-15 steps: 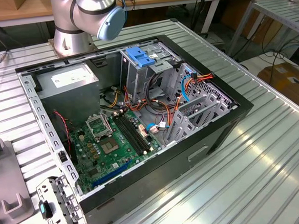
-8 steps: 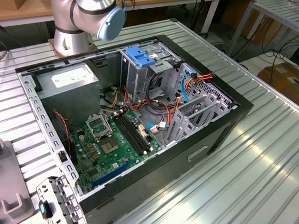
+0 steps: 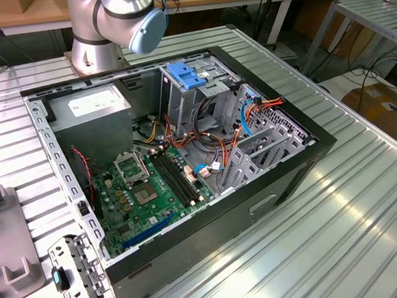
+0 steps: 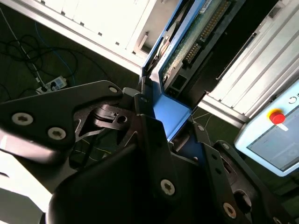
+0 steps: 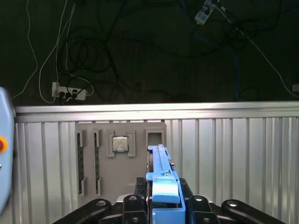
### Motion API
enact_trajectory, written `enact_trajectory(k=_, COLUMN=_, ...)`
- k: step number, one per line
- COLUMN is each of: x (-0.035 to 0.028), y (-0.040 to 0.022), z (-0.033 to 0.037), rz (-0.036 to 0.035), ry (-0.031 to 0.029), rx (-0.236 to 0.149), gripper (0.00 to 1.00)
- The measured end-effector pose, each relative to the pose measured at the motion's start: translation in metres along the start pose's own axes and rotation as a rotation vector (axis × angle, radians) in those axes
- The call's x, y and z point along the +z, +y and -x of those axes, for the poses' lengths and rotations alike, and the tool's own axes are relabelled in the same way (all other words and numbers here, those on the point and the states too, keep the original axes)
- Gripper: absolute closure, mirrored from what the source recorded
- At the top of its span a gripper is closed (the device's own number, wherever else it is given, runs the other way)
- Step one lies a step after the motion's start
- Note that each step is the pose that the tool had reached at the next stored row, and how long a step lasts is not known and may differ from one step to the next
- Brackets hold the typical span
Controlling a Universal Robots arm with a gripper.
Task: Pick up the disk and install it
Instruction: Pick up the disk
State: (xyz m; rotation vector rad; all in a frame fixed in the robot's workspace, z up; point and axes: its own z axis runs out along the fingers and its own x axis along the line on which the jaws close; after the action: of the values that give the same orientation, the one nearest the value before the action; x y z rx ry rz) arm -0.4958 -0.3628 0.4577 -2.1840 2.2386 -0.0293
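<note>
My gripper (image 4: 164,122) is shut on the disk (image 4: 196,42), with black fingers (image 4: 145,109) pressing on either side of its bright blue carrier rail (image 4: 172,112). The disk's green circuit-board side and connectors face the camera in the second wrist view. In the first wrist view the disk (image 5: 161,161) appears edge-on, its blue rail standing up between the jaws of my gripper (image 5: 161,193). It hangs in the air above a slatted metal table (image 5: 224,149). The exterior view has the open computer case (image 3: 185,157) with its metal drive cage (image 3: 201,94).
Inside the case are a grey power supply (image 3: 93,108), a green motherboard (image 3: 153,186), coloured cables and a blue latch plate (image 3: 185,75). The arm's base (image 3: 102,33) stands behind the case. A grey fixture tray (image 5: 120,158) holding a processor chip (image 5: 120,143) lies below me. A panel with a red button (image 4: 276,116) stands nearby.
</note>
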Motion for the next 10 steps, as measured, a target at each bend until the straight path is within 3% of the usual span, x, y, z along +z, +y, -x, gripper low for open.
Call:
enact_trajectory(k=8, x=-0.0256, y=-0.0006, z=0.0000, rz=0.0013, ry=0.0002, rx=0.000, gripper=0.63)
enact_trajectory(k=10, x=-0.0270, y=-0.0007, z=0.0000, rz=0.0013, ry=0.0001, rx=0.000, gripper=0.63)
